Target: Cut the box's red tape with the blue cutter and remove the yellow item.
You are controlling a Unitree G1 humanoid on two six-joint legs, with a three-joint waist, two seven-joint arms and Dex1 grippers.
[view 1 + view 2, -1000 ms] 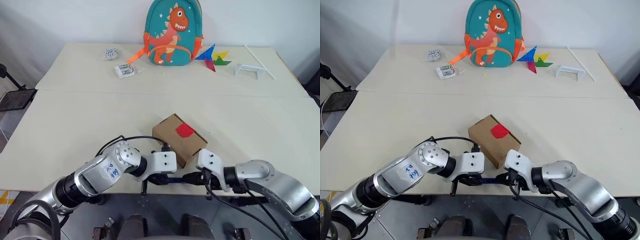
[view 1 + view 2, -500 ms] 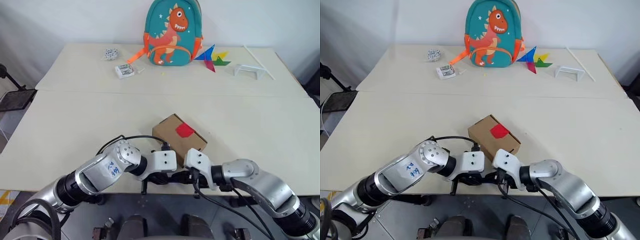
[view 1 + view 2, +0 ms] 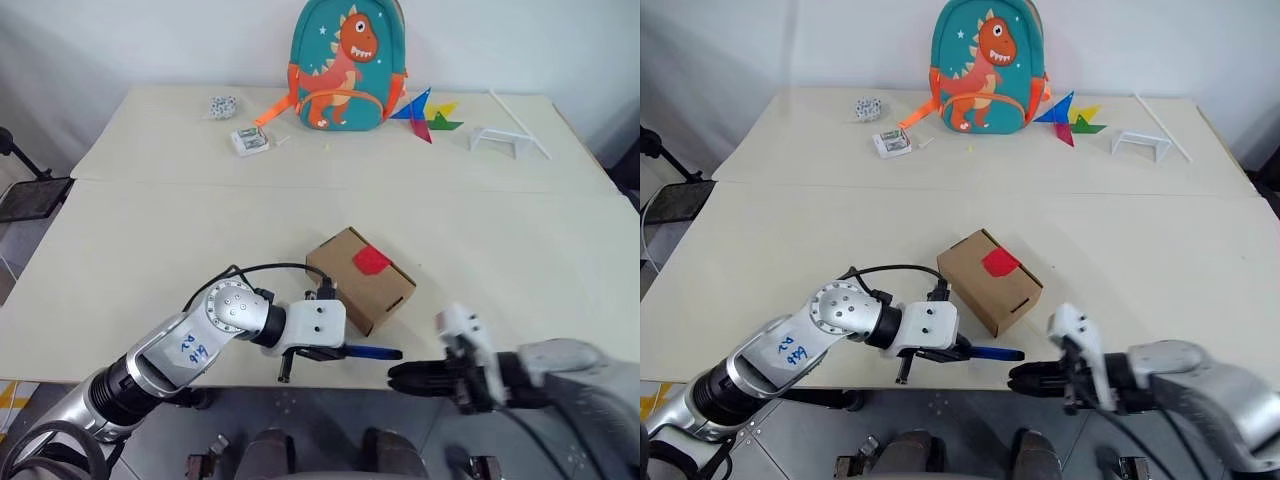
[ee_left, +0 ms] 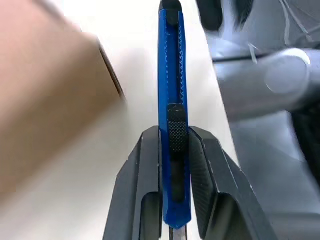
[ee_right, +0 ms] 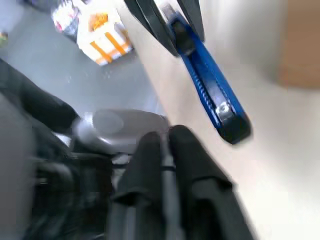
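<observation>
Two claws are recorded at the near edge of the counter point(image 3: 150, 240). The left claw point(image 4: 173, 150) is pinched on the blue cutter point(image 3: 372, 352), which is gripped near its blade end, its dark back end pointed toward the right claw point(image 3: 395, 377). The cutter is held just off the counter's front edge, in front of the box point(image 3: 360, 278) and apart from it. The right claw is placed beyond the counter's front edge, near the cutter's back end but clear of it; its fingers point(image 5: 187, 150) are seen pressed nearly together, with nothing between them.

One brown cardboard box is set on the near half of the counter, turned corner-on, with its flaps closed. One patch of red tape point(image 3: 371, 260) is stuck across its top edge. A yellow item can be seen beside the counter.

Five items are listed along the far side of the counter: a small patterned ball point(image 3: 221, 105) at far left, a small white packet point(image 3: 249, 141) beside it, a teal dinosaur backpack point(image 3: 347, 66) standing upright at centre, a multicoloured pinwheel point(image 3: 428, 115) just to its right, with its white stick point(image 3: 518, 124) running toward the right, and a white bracket point(image 3: 498, 139) lying next to that stick.
</observation>
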